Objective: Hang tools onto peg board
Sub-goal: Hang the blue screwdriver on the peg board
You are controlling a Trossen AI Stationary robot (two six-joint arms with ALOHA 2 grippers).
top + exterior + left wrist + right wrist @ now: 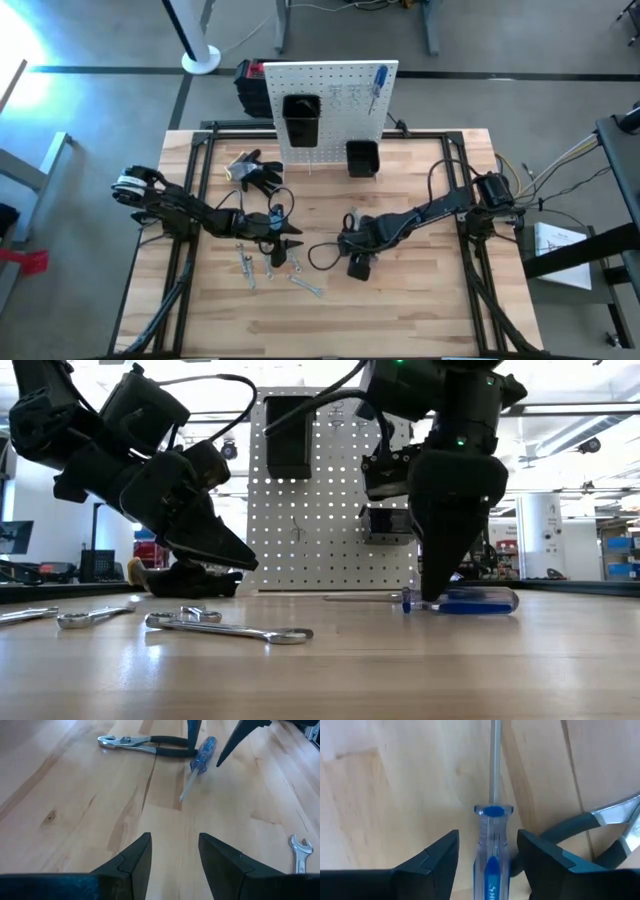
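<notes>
The right end effector (pixel 487 855) stood open astride the blue screwdriver (pixel 492 865), which lay flat on the bench (pixel 420 310) beside the pliers (pixel 600 827). It should close squarely on the handle, missing the pliers. The left end effector (pixel 172 860) waited half open, empty.

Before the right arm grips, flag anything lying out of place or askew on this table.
Nothing damaged or spilled. Several tools are loose on the tabletop instead of on the peg board: wrenches, pliers, and a blue-handled screwdriver lying flat between the open right gripper fingers. One screwdriver already hangs.
</notes>
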